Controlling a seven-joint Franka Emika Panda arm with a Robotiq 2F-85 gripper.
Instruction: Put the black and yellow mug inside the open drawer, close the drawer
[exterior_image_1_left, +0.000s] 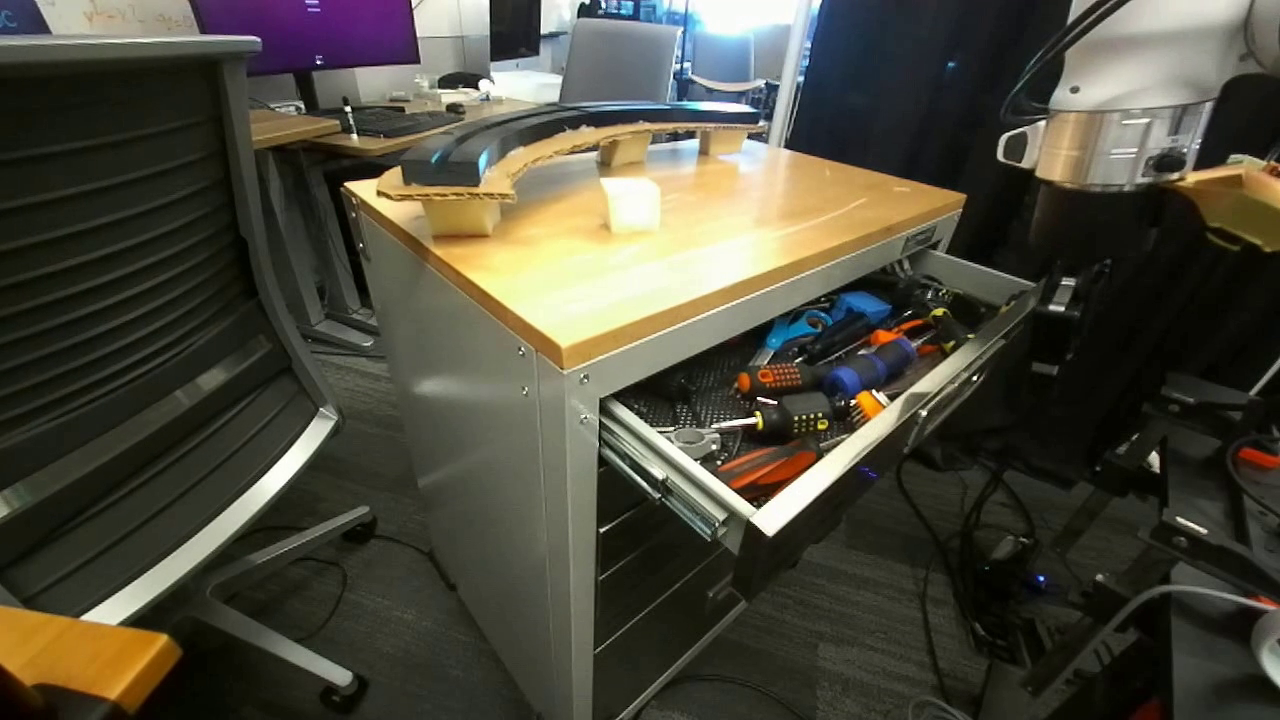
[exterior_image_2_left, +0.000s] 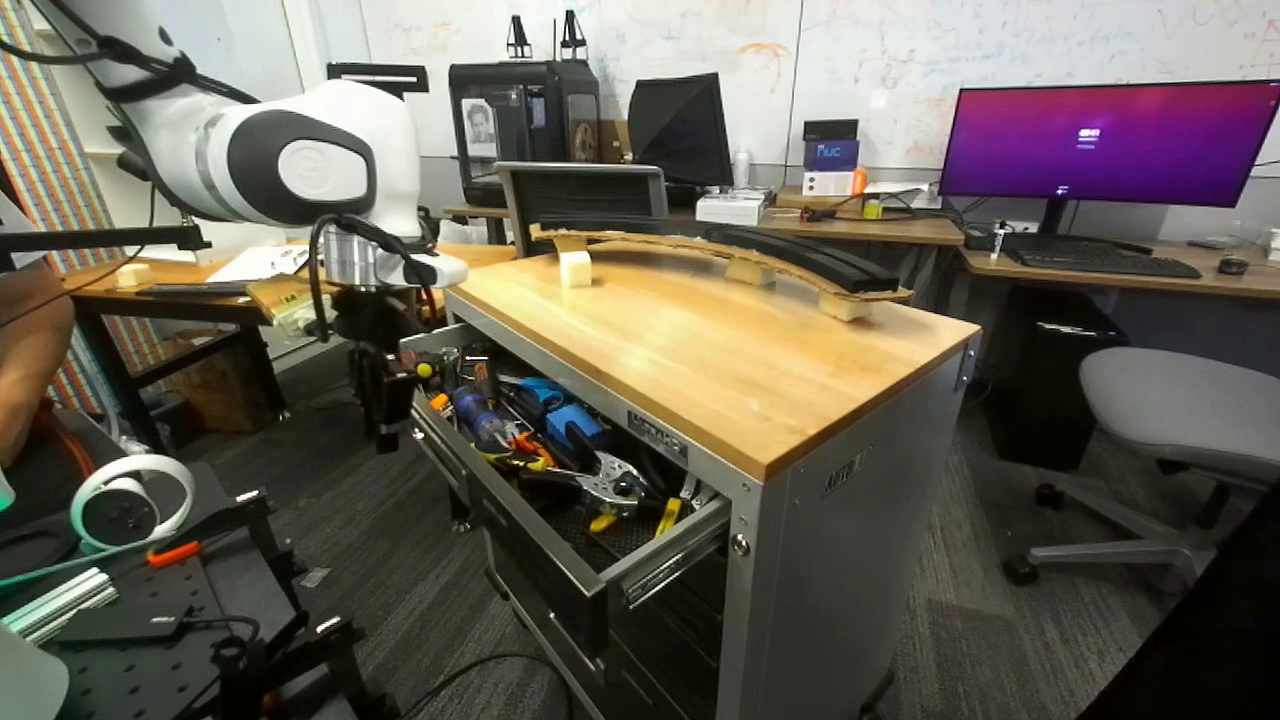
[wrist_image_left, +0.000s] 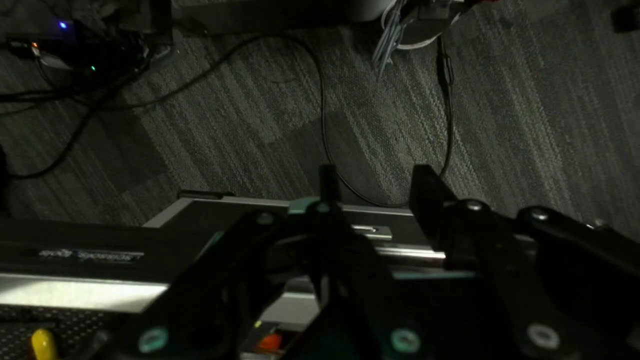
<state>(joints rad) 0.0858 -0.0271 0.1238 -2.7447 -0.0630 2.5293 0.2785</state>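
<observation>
A grey metal desk (exterior_image_1_left: 450, 370) has a flat, light-brown wooden top (exterior_image_1_left: 740, 240). On it stand three pale, squared blocks (exterior_image_1_left: 461, 218) holding up brown corrugated cardboard (exterior_image_1_left: 504, 184) with a curved black strip (exterior_image_1_left: 580, 120) on top. A fourth pale block (exterior_image_1_left: 631, 206) stands alone inside the curve.

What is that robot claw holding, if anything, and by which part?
Nothing is held: the gripper is open, with carpet visible between its fingers in the wrist view.

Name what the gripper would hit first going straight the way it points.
Probably the carpeted floor, or the black cable lying on it: the gripper points down in front of the open drawer. The wrist view leaves depth unclear.
</observation>
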